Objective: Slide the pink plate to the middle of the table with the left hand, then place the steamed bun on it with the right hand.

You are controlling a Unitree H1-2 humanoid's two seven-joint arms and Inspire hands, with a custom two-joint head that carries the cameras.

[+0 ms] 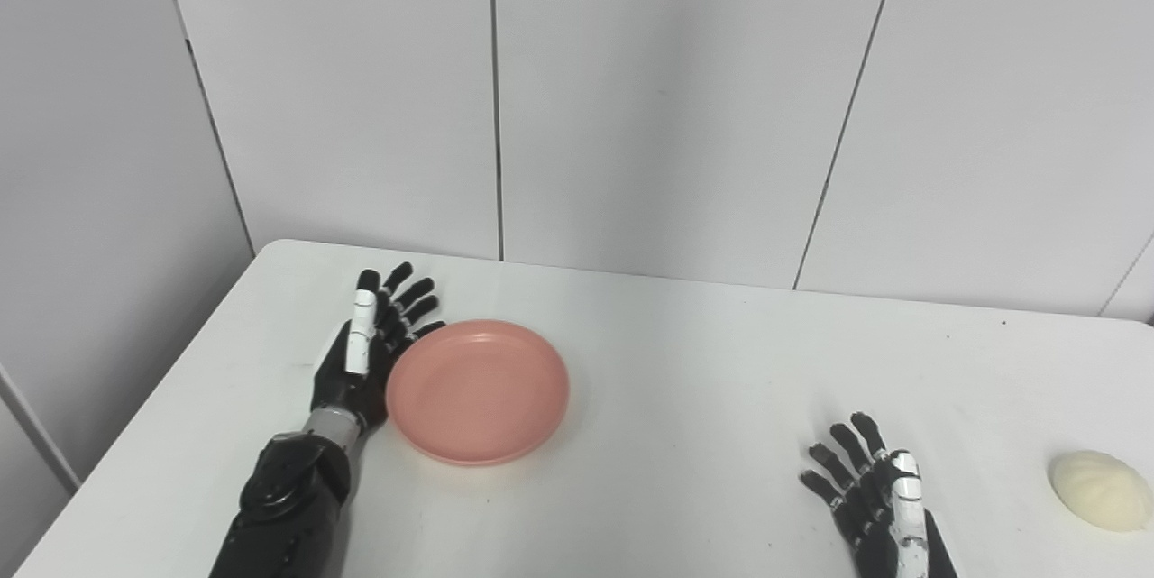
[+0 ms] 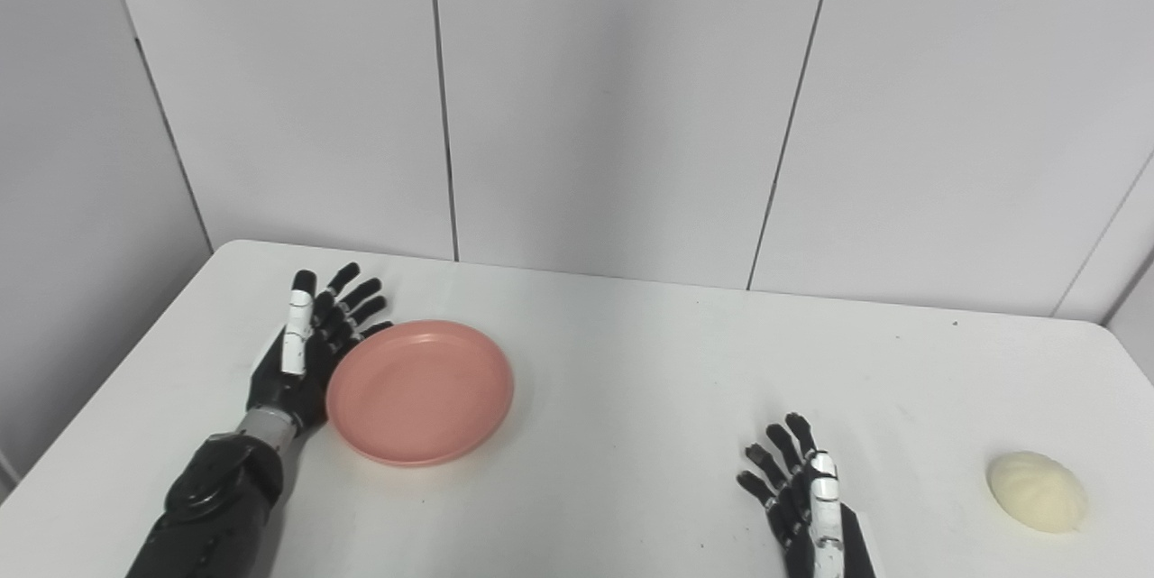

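You set the left hand [image 1: 365, 353] flat, fingers spread, against the pink plate [image 1: 478, 390] left of centre, ready to push | right hand [image 1: 879, 492] waited empty, fingers apart | steamed bun [image 1: 1101, 490] lay far right.

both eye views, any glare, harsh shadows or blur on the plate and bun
Left eye view: even soft light, plate sharp, faint shadow under its near rim, no glare. Right eye view: the same, bun slightly soft with a pale shadow on the table.
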